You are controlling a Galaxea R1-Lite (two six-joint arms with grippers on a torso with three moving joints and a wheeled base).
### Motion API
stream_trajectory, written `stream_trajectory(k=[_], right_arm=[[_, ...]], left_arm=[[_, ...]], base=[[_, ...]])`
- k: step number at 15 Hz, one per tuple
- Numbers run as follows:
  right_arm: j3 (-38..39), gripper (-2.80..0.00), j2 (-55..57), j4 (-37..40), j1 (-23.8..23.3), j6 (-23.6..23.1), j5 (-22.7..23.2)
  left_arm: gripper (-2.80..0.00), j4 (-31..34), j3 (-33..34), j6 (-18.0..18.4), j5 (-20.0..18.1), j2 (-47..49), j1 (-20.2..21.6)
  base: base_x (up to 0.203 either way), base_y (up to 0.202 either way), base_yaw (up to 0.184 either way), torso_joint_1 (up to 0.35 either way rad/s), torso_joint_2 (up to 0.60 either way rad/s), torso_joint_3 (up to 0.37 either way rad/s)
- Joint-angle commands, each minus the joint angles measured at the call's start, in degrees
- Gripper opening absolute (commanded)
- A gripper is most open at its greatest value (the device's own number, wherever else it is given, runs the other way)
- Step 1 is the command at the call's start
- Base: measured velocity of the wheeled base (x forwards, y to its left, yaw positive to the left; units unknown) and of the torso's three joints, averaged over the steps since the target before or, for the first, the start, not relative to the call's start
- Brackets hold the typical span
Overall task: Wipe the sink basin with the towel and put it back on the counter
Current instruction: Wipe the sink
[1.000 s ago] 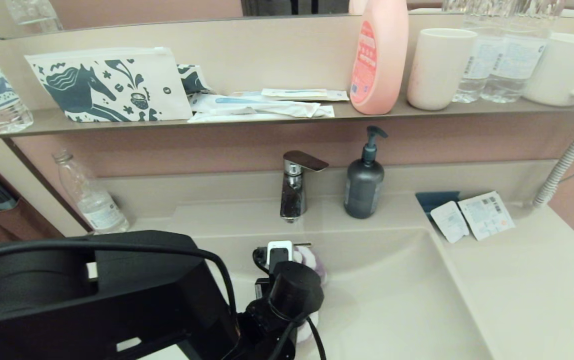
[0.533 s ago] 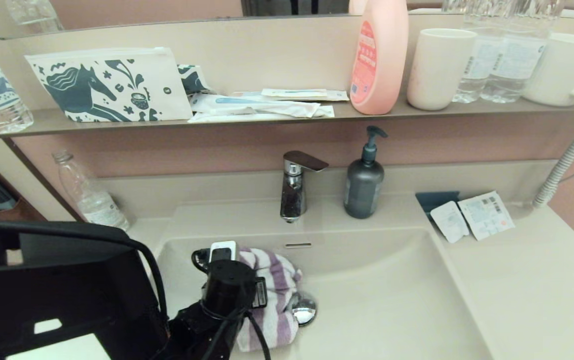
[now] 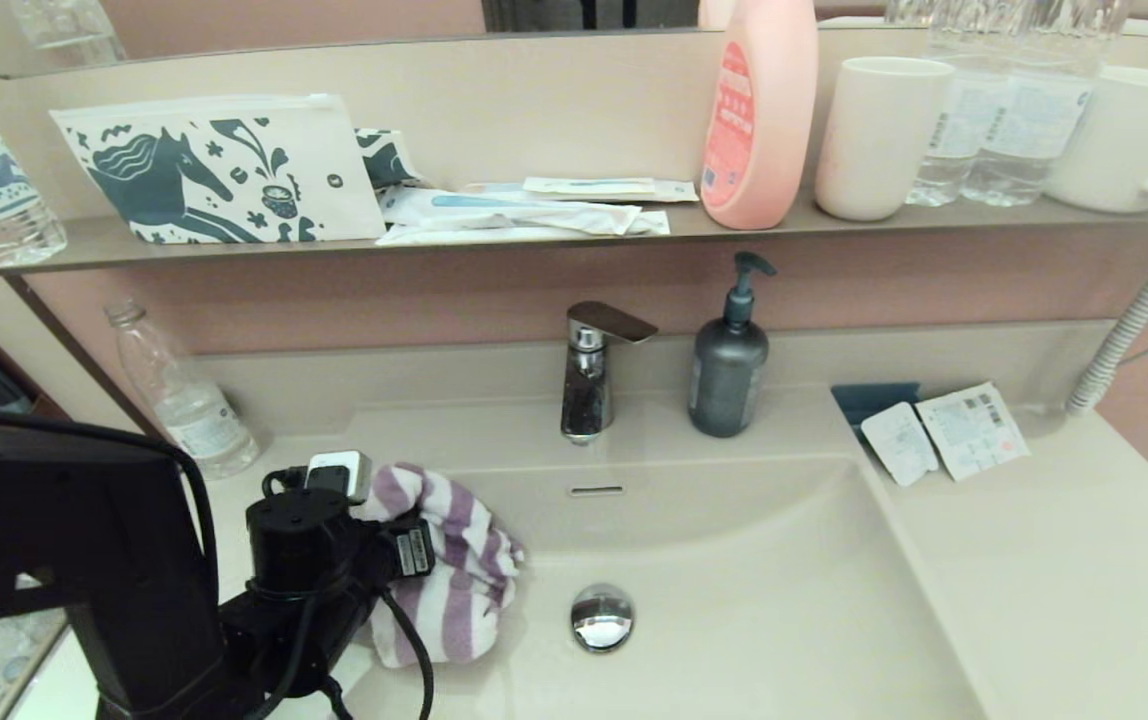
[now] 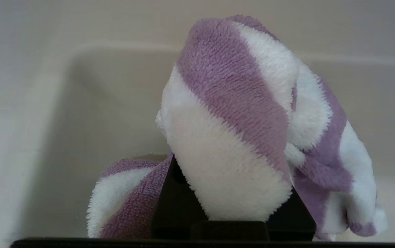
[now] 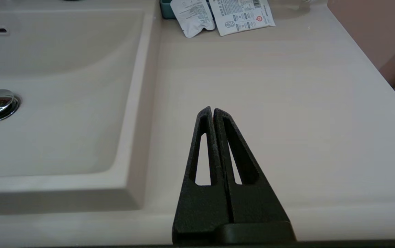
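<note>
Since 0.5 s ago, the left end effector (image 3: 389, 540) has carried the towel (image 3: 449, 560) leftward off the drain plug (image 3: 602, 617), clamped on it at the sink basin's (image 3: 784, 600) left wall. Over the tabletop (image 5: 287, 103), the right end effector (image 5: 213, 111) hangs closed, empty.

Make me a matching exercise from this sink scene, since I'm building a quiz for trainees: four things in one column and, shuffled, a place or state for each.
Things:
1. towel
2. drain plug
3. soap dispenser
4. right tool

Places or states:
A. shut, empty, above the counter right of the basin
B. on the ledge right of the faucet
C. gripped by the left tool at the left side of the sink basin
D. uncovered in the basin floor

Pairs: 1-C, 2-D, 3-B, 4-A
</note>
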Motion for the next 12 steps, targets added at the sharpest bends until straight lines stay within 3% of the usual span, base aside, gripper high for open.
stream_trajectory(k=[1, 6, 10, 12], right_arm=[[0.0, -2.80, 0.0, 0.0, 0.0, 0.0, 0.1], [0.0, -2.80, 0.0, 0.0, 0.0, 0.0, 0.0], [0.0, -2.80, 0.0, 0.0, 0.0, 0.0, 0.1], [0.0, -2.80, 0.0, 0.0, 0.0, 0.0, 0.1]], left_arm=[[-2.80, -0.4, 0.0, 0.0, 0.2, -2.9, 0.9], [-2.80, 3.2, -2.8, 3.5, 1.5, -10.3, 1.7], [-2.80, 21.6, -14.7, 3.0, 1.8, -15.6, 2.6], [-2.80, 26.6, -19.1, 2.3, 1.7, -15.2, 1.4]], base=[[0.000, 0.000, 0.000, 0.000, 0.00, 0.000], [0.000, 0.000, 0.000, 0.000, 0.00, 0.000], [0.000, 0.000, 0.000, 0.000, 0.00, 0.000], [0.000, 0.000, 0.000, 0.000, 0.00, 0.000]])
